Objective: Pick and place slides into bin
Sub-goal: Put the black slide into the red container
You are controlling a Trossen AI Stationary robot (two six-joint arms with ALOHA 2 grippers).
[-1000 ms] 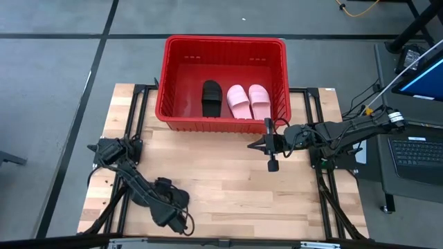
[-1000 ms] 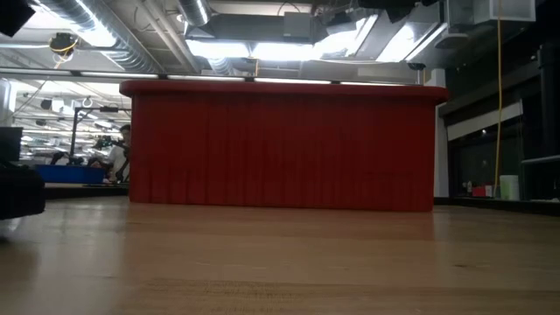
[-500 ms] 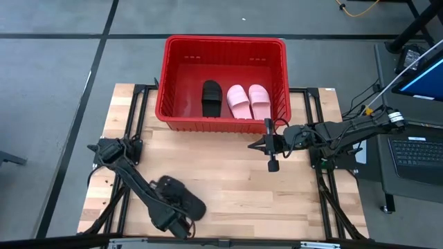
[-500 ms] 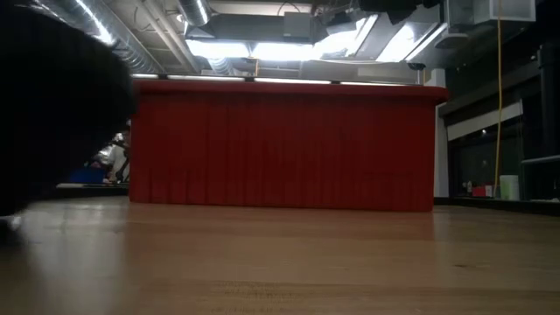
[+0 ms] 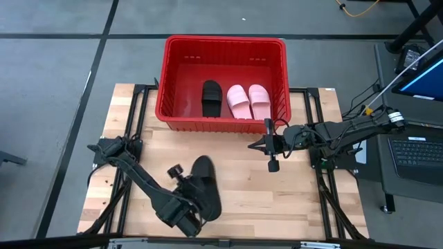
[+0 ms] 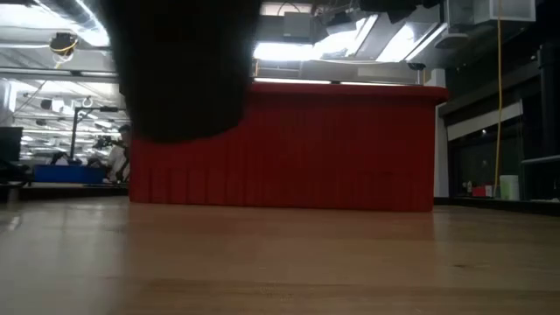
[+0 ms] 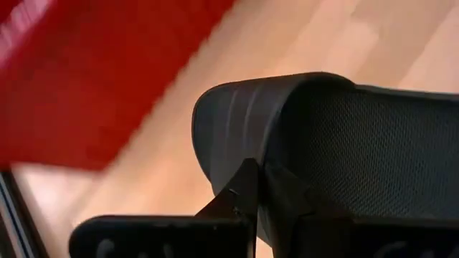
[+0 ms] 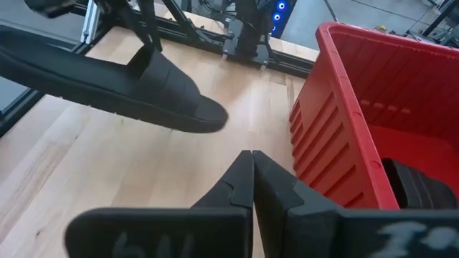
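While three of the four sandals already lie in the large red slotted plastic bin [image 5: 223,81] at the table's far edge, the last matte black open-toe slide [image 5: 205,187] is held above the wooden table [image 5: 304,207] near its front edge, in the overhead view. The left end effector [image 5: 188,200] is clamped on it, which explains why it sits tilted and clear of the wood. Inside the bin rest one black slide [image 5: 211,97] and the light pink pair [image 5: 248,101]. The right end effector [image 5: 271,146], its fingers together and empty, waits just in front of the bin's front right corner.

From table height, a dark blurred mass [image 6: 179,70] hangs in front of the bin's red wall [image 6: 350,149]; it is probably the carried slide.

On the left wrist camera the fingers pinch the slide's edge [image 7: 301,136].

On the right wrist camera the black slide [image 8: 122,82] hangs above the table, the bin [image 8: 344,129] beside it.
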